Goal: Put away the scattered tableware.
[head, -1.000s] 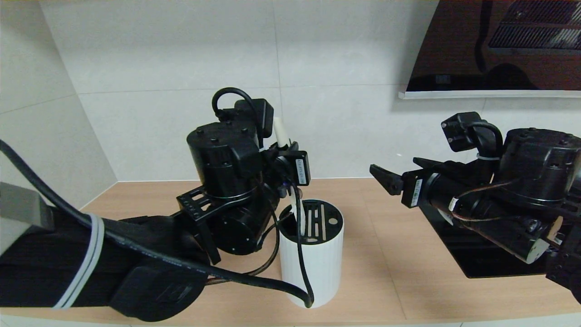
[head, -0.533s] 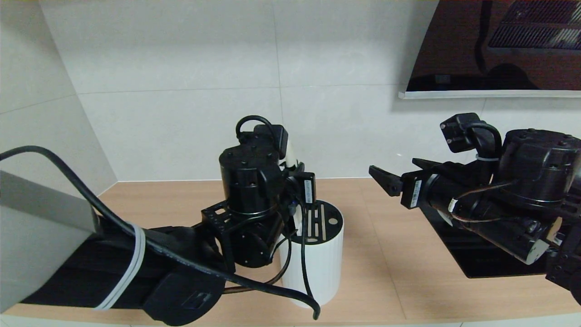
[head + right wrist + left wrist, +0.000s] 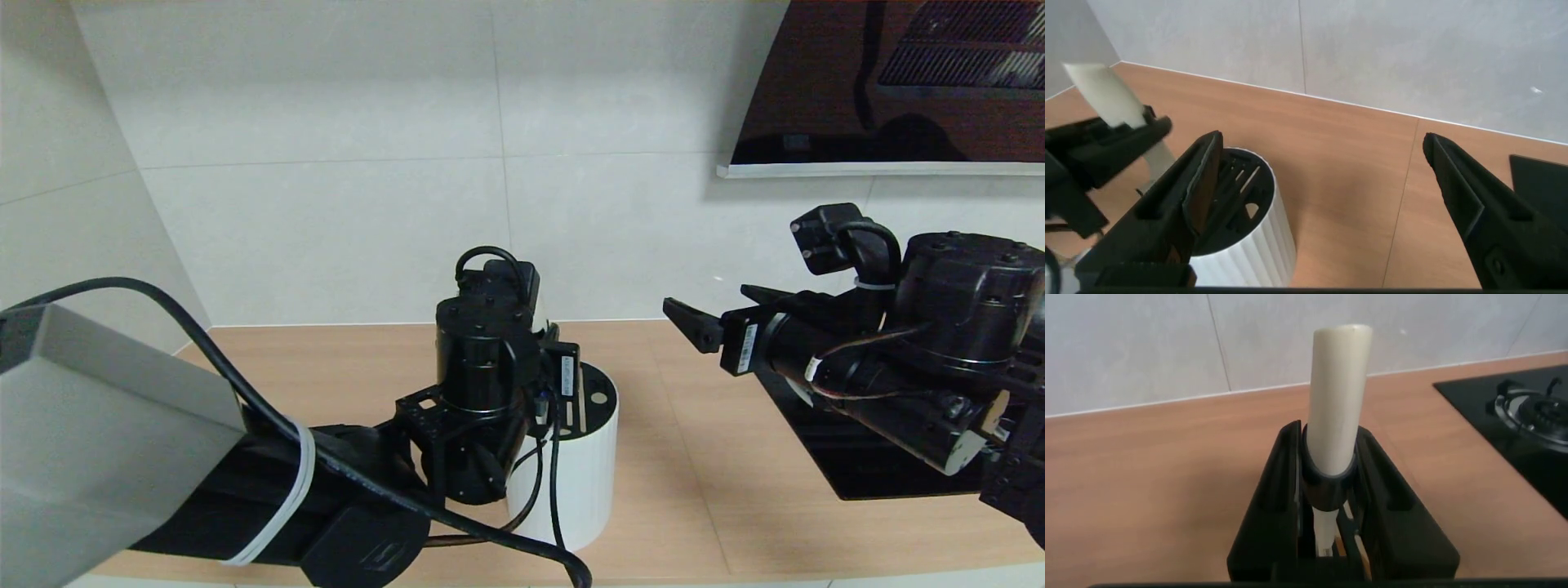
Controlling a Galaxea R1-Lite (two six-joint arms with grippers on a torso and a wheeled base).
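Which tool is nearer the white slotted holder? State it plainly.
Left. The left tool is right at the top of the white slotted holder, shut on a cream-handled utensil. The right tool hangs open off to the holder's right, above the countertop, apart from it.

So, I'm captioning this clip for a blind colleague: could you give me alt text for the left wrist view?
A cream utensil handle stands upright, clamped in the black left tool. Beyond it lie a wooden counter, a pale tiled wall and, off to one side, a black cooktop.
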